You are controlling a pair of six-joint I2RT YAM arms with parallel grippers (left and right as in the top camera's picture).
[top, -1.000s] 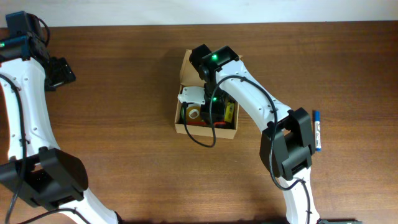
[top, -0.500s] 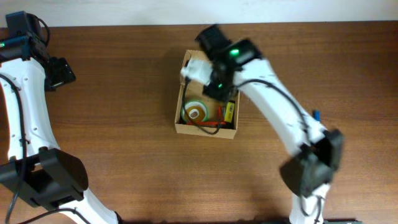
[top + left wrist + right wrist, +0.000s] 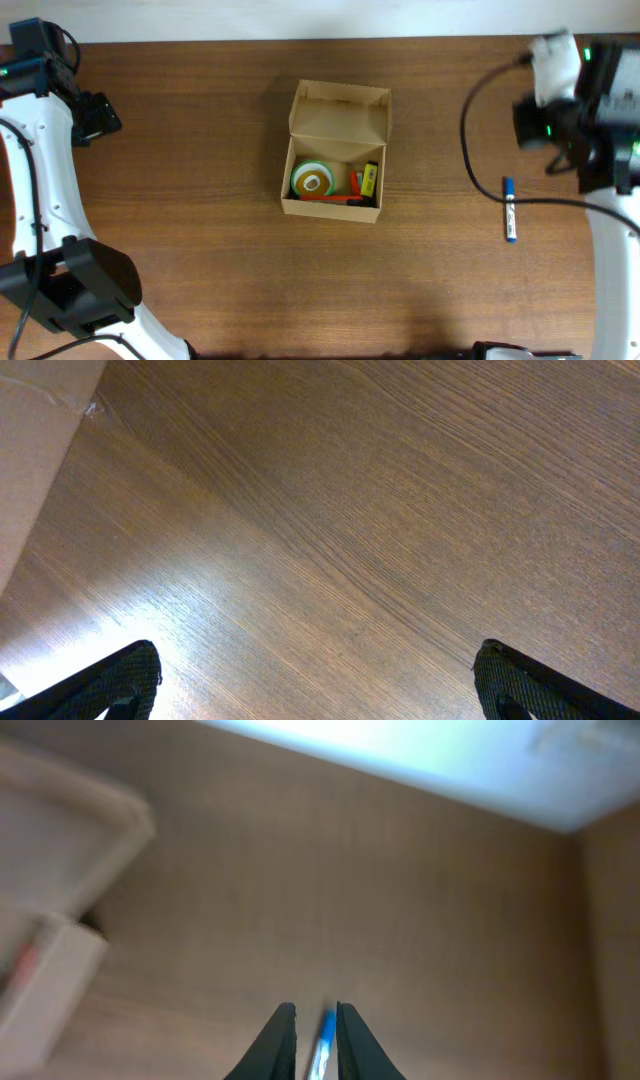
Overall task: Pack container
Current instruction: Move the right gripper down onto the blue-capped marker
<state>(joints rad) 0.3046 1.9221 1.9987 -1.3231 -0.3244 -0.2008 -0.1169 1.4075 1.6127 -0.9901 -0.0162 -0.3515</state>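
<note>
The container (image 3: 336, 112), a tan cardboard box with its flap lid standing open at the back, sits mid-table. Inside lie a tape roll (image 3: 312, 181), a yellow item (image 3: 369, 179) and orange-red pens (image 3: 335, 198). A blue pen (image 3: 510, 208) lies on the table to the right, apart from the box. My right gripper (image 3: 316, 1012) is high at the far right (image 3: 548, 70), its fingers nearly together and empty; the blue pen (image 3: 322, 1038) shows blurred on the table below it. My left gripper (image 3: 318, 680) is wide open and empty over bare wood at the far left (image 3: 98, 118).
The table's back edge runs along the top of the overhead view (image 3: 300, 38). A pale surface (image 3: 30, 450) lies beyond the wood in the right wrist view. A blurred pale shape (image 3: 50, 940) sits at the left of the right wrist view.
My right arm has lifted out of the container and swung fast to the far right, above the blue pen. The box contents are now uncovered. The left arm has not moved.
</note>
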